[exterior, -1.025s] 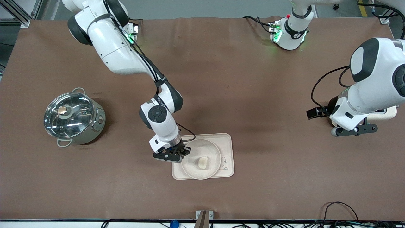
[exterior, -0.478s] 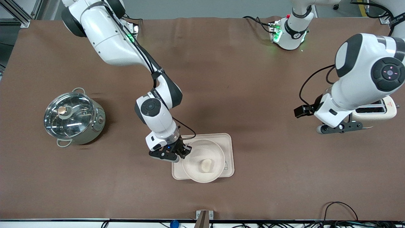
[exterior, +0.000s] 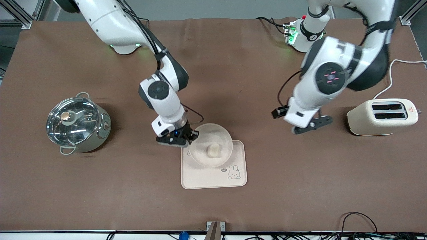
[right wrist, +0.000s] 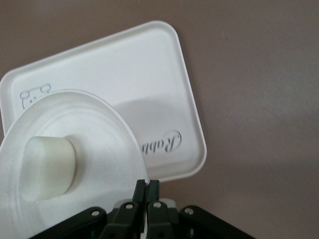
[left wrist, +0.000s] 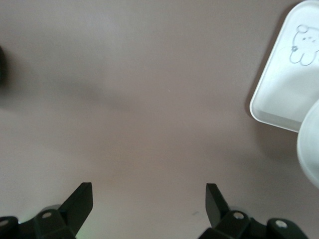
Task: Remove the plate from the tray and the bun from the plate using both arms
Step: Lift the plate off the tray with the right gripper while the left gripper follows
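My right gripper (exterior: 190,136) is shut on the rim of the round cream plate (exterior: 218,135) and holds it tilted in the air over the tray's edge nearest the robots. The pale half-moon bun (exterior: 214,150) lies on the plate. In the right wrist view the fingertips (right wrist: 146,186) pinch the plate's rim (right wrist: 99,149), with the bun (right wrist: 47,169) on it. My left gripper (exterior: 312,125) is open and empty over bare table between the tray and the toaster. It also shows in the left wrist view (left wrist: 149,199), fingers wide apart.
A rectangular cream tray (exterior: 206,176) with a rabbit drawing lies on the table under the plate. It also shows in the left wrist view (left wrist: 284,84). A lidded steel pot (exterior: 78,123) stands toward the right arm's end. A cream toaster (exterior: 383,116) stands toward the left arm's end.
My right gripper has lifted the plate with the bun off the tray and carried it toward the robots' bases. My left arm has swung from the toaster toward the middle.
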{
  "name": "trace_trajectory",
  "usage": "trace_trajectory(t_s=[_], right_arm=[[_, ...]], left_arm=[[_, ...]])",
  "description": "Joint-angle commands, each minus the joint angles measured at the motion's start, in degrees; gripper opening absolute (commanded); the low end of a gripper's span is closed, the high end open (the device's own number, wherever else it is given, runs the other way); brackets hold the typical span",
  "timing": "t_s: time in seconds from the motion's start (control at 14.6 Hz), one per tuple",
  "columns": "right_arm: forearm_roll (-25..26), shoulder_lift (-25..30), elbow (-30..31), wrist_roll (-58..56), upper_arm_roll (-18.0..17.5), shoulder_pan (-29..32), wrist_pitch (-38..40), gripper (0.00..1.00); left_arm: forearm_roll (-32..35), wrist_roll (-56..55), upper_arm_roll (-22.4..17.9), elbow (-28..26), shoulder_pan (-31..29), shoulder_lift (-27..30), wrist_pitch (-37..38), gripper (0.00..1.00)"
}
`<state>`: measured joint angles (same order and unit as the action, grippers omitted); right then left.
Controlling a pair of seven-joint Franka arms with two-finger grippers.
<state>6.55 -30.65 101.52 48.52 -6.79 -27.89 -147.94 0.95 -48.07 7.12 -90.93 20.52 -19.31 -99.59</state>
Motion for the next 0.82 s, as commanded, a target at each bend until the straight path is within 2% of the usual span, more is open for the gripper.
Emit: trace_trajectory(t_s=[0.0, 0.27, 0.55, 0.75], right_arm=[[-0.8, 8.7, 16.5, 0.0, 0.1, -1.3, -8.5, 0.00], [-0.8, 8.8, 24.7, 0.6, 0.2, -4.4, -20.5, 0.00], [-0.8, 7.7, 25.0, 0.5, 0.3, -5.0, -20.7, 0.00], [-0.8, 6.6, 25.0, 0.5, 0.4, -4.8, -20.7, 0.01]], left_arm=[[-0.3, -9.1, -0.2, 0.7, 3.8, -3.3, -2.6, 0.99], [-0.4, -22.0, -0.1, 0.7, 8.7, -7.3, -8.1, 0.98], [-0.5, -33.4, -0.1, 0.7, 13.3, -11.7, -16.9, 0.95], [-0.4, -38.4, -0.1, 1.1, 15.9, -15.8, -23.1, 0.88]])
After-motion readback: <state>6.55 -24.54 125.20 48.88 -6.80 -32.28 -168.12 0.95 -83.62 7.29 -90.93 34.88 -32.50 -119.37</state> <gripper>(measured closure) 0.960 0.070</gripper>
